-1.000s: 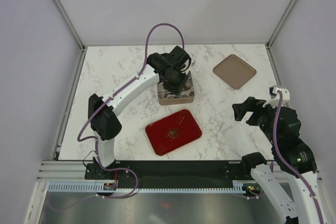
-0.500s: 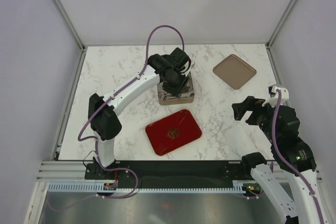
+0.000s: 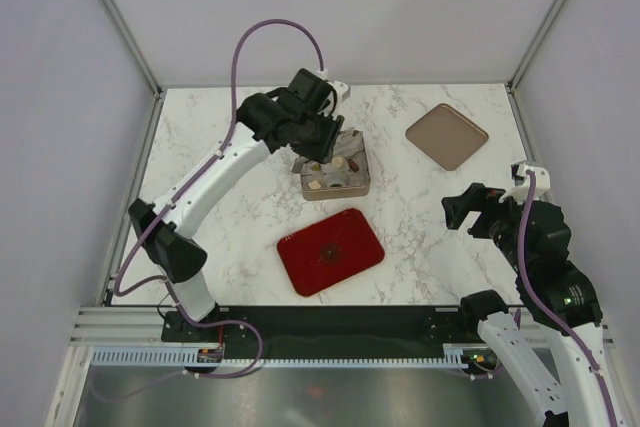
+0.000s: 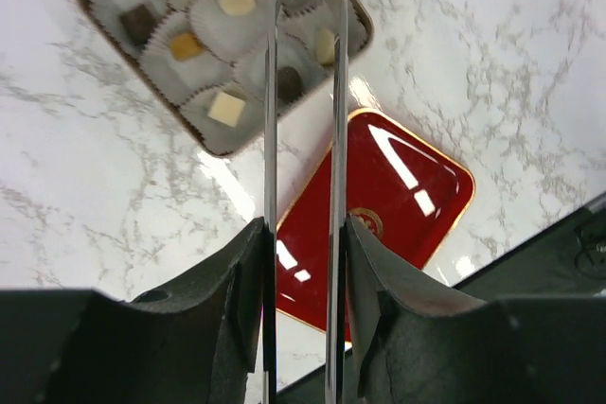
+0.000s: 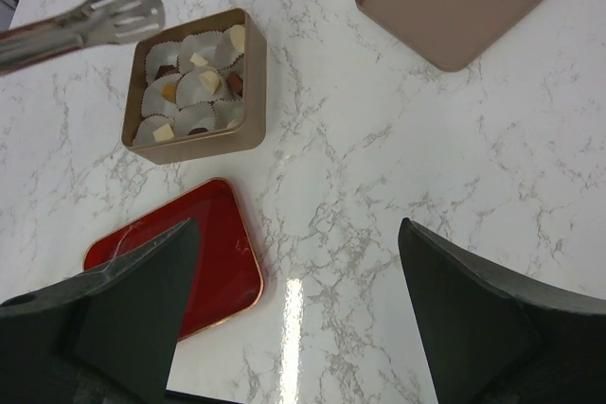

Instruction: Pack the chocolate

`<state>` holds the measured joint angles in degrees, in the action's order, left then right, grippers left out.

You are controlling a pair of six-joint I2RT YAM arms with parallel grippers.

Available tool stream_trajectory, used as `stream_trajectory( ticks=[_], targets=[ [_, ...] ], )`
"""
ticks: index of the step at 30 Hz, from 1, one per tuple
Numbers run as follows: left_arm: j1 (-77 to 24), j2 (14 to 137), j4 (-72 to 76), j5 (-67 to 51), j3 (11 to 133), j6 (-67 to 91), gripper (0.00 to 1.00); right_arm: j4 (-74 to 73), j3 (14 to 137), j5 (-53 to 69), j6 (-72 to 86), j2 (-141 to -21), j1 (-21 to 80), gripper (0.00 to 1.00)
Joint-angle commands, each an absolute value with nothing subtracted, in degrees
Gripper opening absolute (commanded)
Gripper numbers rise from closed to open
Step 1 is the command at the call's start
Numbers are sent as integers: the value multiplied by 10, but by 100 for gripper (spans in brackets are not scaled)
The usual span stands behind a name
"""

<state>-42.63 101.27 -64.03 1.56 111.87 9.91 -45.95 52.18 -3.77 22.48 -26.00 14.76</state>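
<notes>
Left gripper is clamped on tongs, blades close together, nothing seen in the tips. In right wrist view the tips sit off the far-left corner of the box. Chocolate: about eight pieces, each in a paper cup inside the box, below the tong blades in left wrist view. Pieces are squat, no clear long axis or heading. Box edges slightly skewed to the table. Red tray near the box, apart. Lid to the right, well apart. Right gripper wide open, empty, well apart from the box.
</notes>
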Motion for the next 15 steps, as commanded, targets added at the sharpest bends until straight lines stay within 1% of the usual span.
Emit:
stream_trajectory(
  ticks=[1, 6, 8, 11, 15],
  targets=[
    [-382, 958, -583, 49, 1106, 117, 43, -447, 522, -42, 221, -262, 147, 95],
    [-277, 928, -532, 38, 1042, 139, 44, -448, 521, -41, 221, -258, 149, 95],
    [-231, 915, -513, 25, 1002, 147, 47, -446, 520, -40, 220, -258, 148, 95],
    [-179, 904, -473, 24, 948, 152, 47, -446, 518, -42, 220, -255, 148, 95],
    [-134, 910, -432, 31, 892, 156, 49, -446, 519, -40, 218, -251, 147, 95]
  ],
)
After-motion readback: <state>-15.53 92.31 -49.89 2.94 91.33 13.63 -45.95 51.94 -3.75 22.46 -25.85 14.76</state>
